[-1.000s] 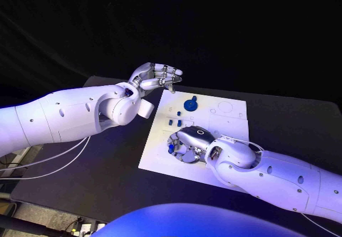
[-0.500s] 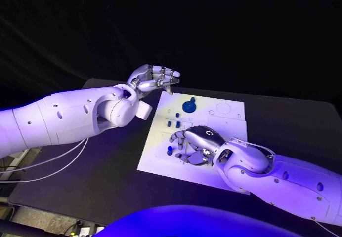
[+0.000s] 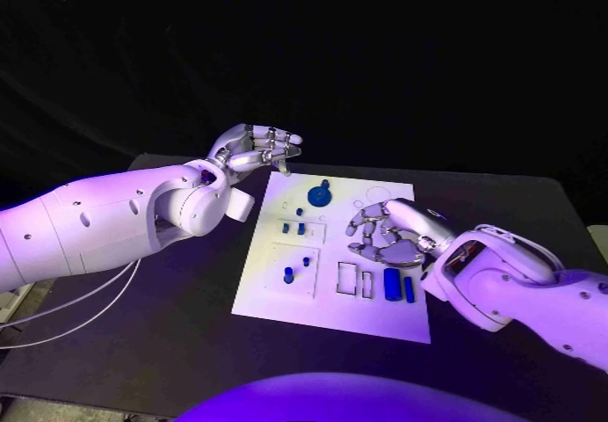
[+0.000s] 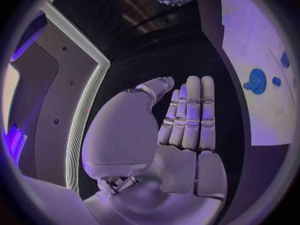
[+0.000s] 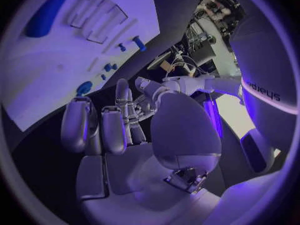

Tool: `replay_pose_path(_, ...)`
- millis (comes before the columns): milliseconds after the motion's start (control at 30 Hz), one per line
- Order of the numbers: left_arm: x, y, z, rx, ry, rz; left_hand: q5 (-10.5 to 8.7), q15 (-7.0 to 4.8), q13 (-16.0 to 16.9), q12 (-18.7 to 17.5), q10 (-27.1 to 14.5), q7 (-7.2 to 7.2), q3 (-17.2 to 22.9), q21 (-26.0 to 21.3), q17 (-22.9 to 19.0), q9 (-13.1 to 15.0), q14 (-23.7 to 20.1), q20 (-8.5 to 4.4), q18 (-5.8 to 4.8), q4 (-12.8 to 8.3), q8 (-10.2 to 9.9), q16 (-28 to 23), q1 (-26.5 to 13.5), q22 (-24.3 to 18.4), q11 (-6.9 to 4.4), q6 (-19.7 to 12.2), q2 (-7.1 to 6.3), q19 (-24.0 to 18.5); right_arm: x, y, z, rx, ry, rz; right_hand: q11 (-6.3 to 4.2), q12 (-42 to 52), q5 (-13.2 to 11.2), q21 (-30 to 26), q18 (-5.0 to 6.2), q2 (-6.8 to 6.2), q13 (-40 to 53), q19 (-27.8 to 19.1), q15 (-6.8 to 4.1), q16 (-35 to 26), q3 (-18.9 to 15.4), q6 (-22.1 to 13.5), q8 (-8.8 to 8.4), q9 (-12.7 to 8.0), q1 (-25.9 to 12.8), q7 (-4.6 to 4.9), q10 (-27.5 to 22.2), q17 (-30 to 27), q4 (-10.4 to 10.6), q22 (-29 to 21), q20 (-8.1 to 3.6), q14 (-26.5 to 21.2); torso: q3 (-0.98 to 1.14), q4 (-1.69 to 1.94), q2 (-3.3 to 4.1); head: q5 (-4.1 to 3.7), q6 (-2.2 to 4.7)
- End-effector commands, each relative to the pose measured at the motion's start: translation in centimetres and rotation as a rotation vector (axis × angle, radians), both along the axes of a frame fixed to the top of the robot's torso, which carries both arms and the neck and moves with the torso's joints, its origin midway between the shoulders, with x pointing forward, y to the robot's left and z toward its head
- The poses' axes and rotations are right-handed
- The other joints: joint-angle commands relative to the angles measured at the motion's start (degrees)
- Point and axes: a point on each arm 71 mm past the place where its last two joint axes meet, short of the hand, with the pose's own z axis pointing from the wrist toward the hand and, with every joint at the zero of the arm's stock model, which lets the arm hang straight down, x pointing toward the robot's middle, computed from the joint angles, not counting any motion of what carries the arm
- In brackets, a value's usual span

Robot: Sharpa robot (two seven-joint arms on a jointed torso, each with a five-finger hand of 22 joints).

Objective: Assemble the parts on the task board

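Black table [image 3: 152,334] under violet light, dark backdrop behind. White task board [image 3: 332,303] lies in the middle of the table, long side running away from the robot.

Left hand [image 3: 254,147] hovers off the board's far left corner, above bare table, not touching the board. Fingers held out nearly straight in the head view; the left wrist view shows fingers [image 4: 190,112] lying straight and pressed side by side, thumb beside them, nothing in the hand.

Right hand [image 3: 395,233] hangs over the right half of the board, palm down, fingers loosely spread and bent. Nothing seen between them; no contact with the board.

Parts on the board: round blue disc [image 3: 320,196] near the far edge; small blue pegs [image 3: 293,229] left of centre; two more small pieces [image 3: 297,268] nearer the robot; two blue bars [image 3: 398,286] side by side just below the right hand, beside empty rectangular slots [image 3: 353,279].
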Motion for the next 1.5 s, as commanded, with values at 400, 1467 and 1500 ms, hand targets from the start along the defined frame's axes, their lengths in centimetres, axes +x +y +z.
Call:
replay_pose_path(400, -0.5, 0.0, -0.9, -0.009, 0.025, -0.024, 0.33, 0.07, 0.08, 0.28, -0.48, 0.10, -0.11, 0.31, 0.10, -0.10, -0.02, 0.07, 0.75, -0.15, 0.11, 0.23, -0.48, 0.07, -0.11, -0.51, 0.55, -0.45, -1.8, -7.4, -1.5, -0.115, 0.172, -0.228, 0.11, 20.85, -0.46, 2.74, -1.08, -2.43, 27.16, 1.15, -0.13, 3.46, -7.46, -2.46, -1.08, 4.05, -2.23, -0.07, 8.13, 5.45, 5.59, 9.65, -0.14, 3.01, 0.08, -2.21, -1.27, -3.37, -0.35)
replay_pose_path(1467, -0.9, -0.1, -0.7, -0.015, 0.017, -0.028, 0.42, 0.15, 0.14, 0.55, -0.74, 0.10, -0.19, 0.06, 0.23, -0.17, -0.07, 0.18, 0.75, 0.33, 0.17, 0.36, -1.13, -0.10, -0.08, -0.62, 0.76, -0.53, -2.3, -5.0, -6.4, -0.244, 0.209, -0.322, -0.02, 25.48, 1.43, 6.42, -1.82, -1.54, 35.24, 2.73, -0.20, 5.47, -12.44, -2.14, -1.34, 6.53, -2.52, -0.29, 10.11, 8.73, 11.72, 11.34, -0.22, 3.60, -0.12, -2.69, -1.18, -3.97, -0.84)
replay_pose_path(1500, -0.9, -0.1, -0.7, -0.015, 0.017, -0.028, 0.42, 0.15, 0.14, 0.55, -0.74, 0.10, -0.19, 0.06, 0.23, -0.17, -0.07, 0.18, 0.75, 0.33, 0.17, 0.36, -1.13, -0.10, -0.08, -0.62, 0.76, -0.53, -2.3, -4.9, -6.4, -0.248, 0.208, -0.321, -0.03, 25.54, 1.44, 6.49, -1.84, -1.55, 35.36, 2.76, -0.20, 5.51, -12.54, -2.13, -1.35, 6.56, -2.54, -0.29, 10.16, 8.81, 11.83, 11.37, -0.22, 3.61, -0.11, -2.66, -1.19, -3.96, -0.89)
